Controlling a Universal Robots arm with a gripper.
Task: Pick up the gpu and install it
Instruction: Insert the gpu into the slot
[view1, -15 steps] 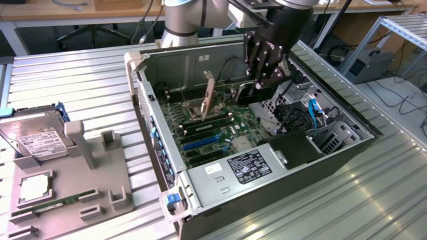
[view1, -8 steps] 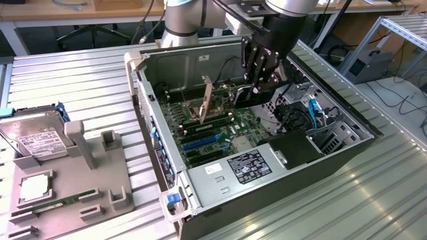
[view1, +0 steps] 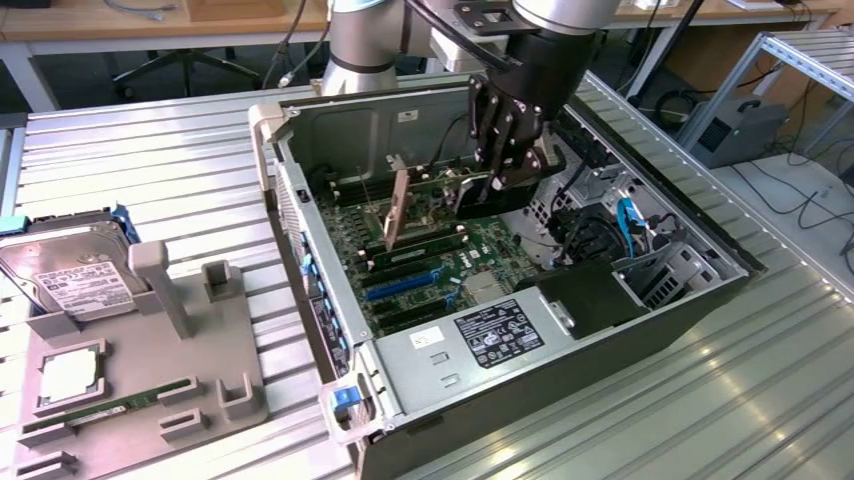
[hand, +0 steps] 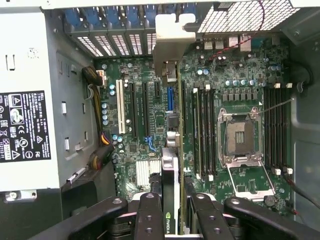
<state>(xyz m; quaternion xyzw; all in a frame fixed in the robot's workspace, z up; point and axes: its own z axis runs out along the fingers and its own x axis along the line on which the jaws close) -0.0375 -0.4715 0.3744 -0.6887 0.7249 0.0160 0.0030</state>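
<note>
The claw (view1: 505, 180) is deep inside the open computer case (view1: 694, 290), which lies on its side near the middle of the metal worktop (view1: 160, 170). Its fingers (hand: 150, 210) are pressed on both faces of the gpu (view1: 454, 192), so the card is clamped between them. The gpu (hand: 170, 170) stands on its long edge over the motherboard (hand: 135, 130), between the expansion slots and the memory modules (hand: 204, 130). Its silver bracket (hand: 167, 45) faces the rear wall of the case. I cannot tell if the card is already in a slot. A hard drive (view1: 67, 270) lies near the worktop edge at the exterior view's left.
</note>
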